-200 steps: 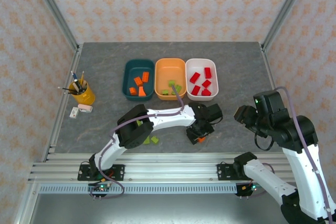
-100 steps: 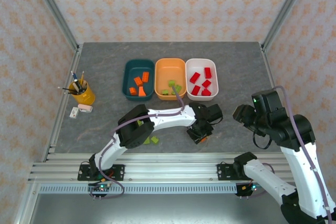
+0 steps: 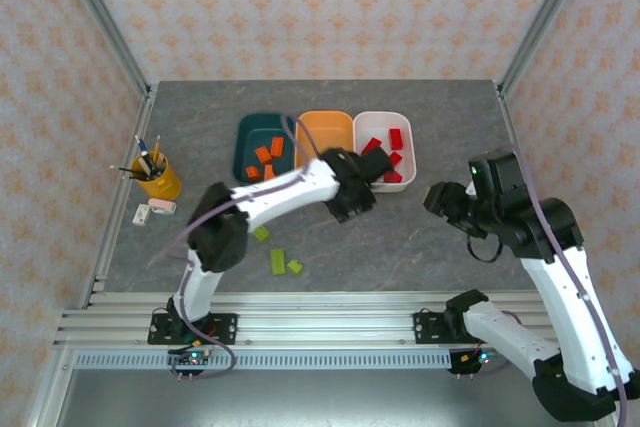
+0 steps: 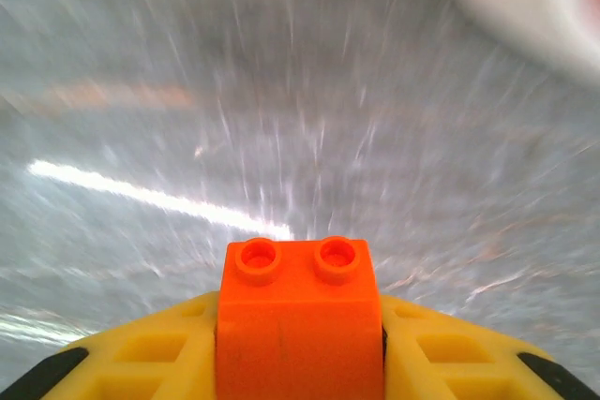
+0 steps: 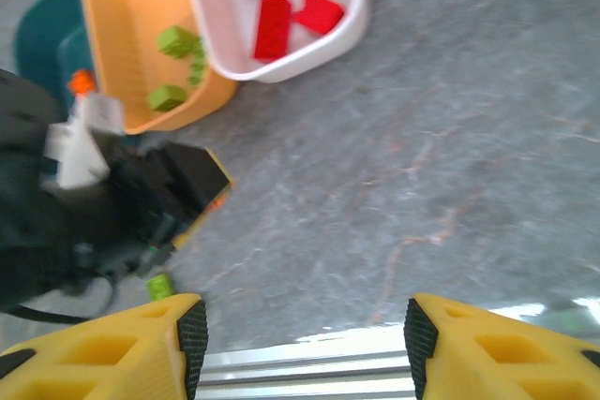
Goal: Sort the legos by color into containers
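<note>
Grey marbled tabletop lies under everything. An orange lego point(image 4: 295, 320) is clamped between the yellow fingers of the left gripper point(image 4: 298, 362), which hangs just by the near rims of the orange tub point(image 3: 325, 130) and the white tub point(image 3: 384, 119) (the teal tub point(image 3: 248, 142) sits beside them). Three green legos point(image 3: 277, 260) lie loose nearer the bases. The right gripper point(image 5: 305, 344) has its fingers apart with nothing between them.
</note>
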Robot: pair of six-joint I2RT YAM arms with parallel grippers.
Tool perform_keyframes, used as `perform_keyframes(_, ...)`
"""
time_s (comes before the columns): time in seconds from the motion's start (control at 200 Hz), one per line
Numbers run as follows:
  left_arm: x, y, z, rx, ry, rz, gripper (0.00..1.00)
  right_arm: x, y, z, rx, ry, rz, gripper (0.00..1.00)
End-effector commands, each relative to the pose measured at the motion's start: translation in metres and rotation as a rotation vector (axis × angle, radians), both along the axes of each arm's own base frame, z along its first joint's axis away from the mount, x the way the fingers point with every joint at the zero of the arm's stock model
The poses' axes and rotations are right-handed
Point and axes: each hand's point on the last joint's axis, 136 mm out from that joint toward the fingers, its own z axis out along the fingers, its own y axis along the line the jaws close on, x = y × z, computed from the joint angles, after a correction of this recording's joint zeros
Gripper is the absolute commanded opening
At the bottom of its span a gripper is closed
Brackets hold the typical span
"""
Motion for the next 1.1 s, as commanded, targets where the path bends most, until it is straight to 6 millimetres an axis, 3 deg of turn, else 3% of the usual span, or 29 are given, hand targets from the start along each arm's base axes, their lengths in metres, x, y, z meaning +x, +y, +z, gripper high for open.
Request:
perform_keyframes(0.0, 0.028, 0.072, 0.035, 0.145, -0.101, -0.063, 0.38, 0.029, 0.043, 0.023, 0.159, -0.096, 0.127, 0.6)
perform_keyframes(0.045, 0.038, 0.092, 0.049, 0.145, -0.124, -0.057, 0.39, 0.037, 0.053, 0.024, 0.192, -0.093, 0.143, 0.6)
perform_keyframes(0.145, 0.062, 0.131, 0.053, 0.167, -0.123, -0.051, 0.39, 0.054, 0.076, 0.022, 0.205, -0.08, 0.176, 0.59)
perform_keyframes(0.29, 0.091, 0.175, 0.047, 0.169, -0.095, -0.033, 0.39, 0.074, 0.109, 0.019, 0.183, -0.076, 0.225, 0.59)
perform_keyframes(0.305, 0.095, 0.179, 0.038, 0.182, -0.075, -0.033, 0.39, 0.074, 0.111, 0.021, 0.184, -0.082, 0.229, 0.59)
perform_keyframes(0.405, 0.116, 0.197, 0.026, 0.181, -0.057, -0.034, 0.38, 0.087, 0.133, 0.009, 0.167, -0.048, 0.25, 0.59)
perform_keyframes(0.545, 0.137, 0.204, 0.003, 0.166, -0.013, -0.054, 0.38, 0.096, 0.154, 0.0, 0.143, -0.025, 0.277, 0.59)
perform_keyframes(0.786, 0.162, 0.209, -0.028, 0.174, 0.031, -0.067, 0.38, 0.109, 0.169, -0.007, 0.154, -0.008, 0.271, 0.59)
perform_keyframes(1.096, 0.157, 0.21, -0.058, 0.17, 0.111, -0.068, 0.39, 0.112, 0.171, -0.015, 0.148, 0.011, 0.258, 0.59)
